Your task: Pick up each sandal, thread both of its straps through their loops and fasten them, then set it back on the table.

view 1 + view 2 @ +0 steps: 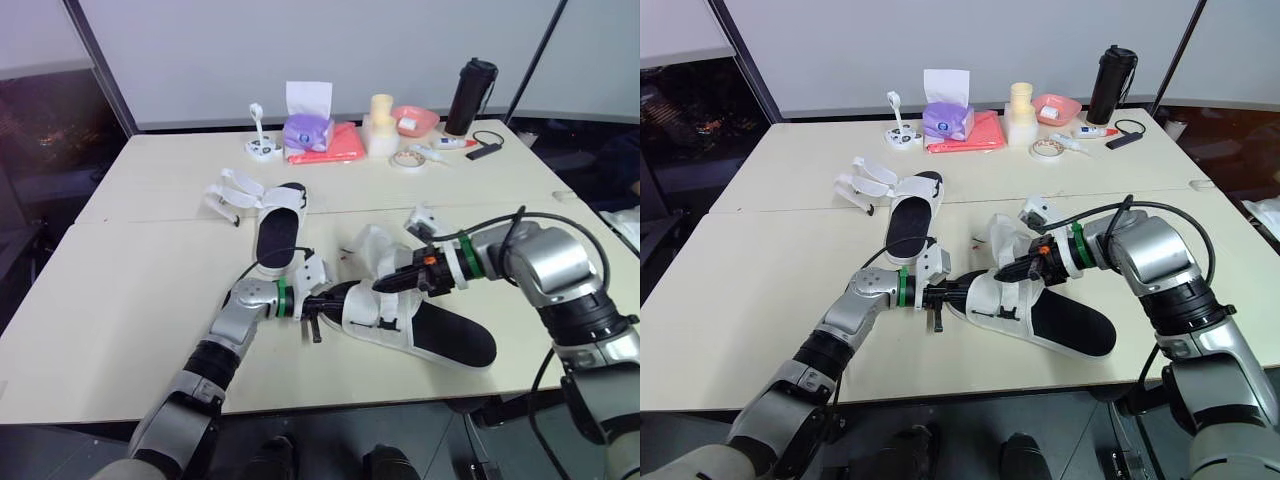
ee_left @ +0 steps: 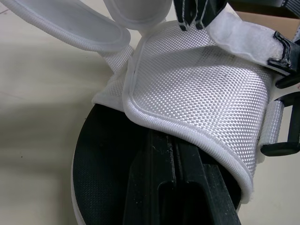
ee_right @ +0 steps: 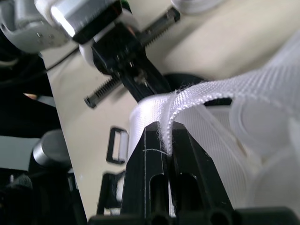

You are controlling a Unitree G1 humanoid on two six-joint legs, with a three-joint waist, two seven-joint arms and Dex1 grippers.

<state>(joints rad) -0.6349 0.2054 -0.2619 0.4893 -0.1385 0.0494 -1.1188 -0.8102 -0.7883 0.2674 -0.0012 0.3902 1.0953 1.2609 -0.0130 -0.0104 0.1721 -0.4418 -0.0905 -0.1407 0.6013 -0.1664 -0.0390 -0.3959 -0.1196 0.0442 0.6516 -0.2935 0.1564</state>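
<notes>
The right gripper [image 3: 161,136] is clenched on a strap [image 3: 220,96] of the near sandal [image 1: 440,335]. The left gripper [image 1: 322,302], fingers pressed together, sits under its upper. The sandal lies lengthwise rightward on the table [image 1: 150,300]. Its loop [image 3: 116,144] waits just beside the held strap, on the robot's side.

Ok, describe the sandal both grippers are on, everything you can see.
The near sandal rests on the table, black footbed up, with a white mesh upper, white straps and black buckles. The left gripper, jaws closed, sits under the upper at the toe; the right gripper pinches one loose strap.
</notes>
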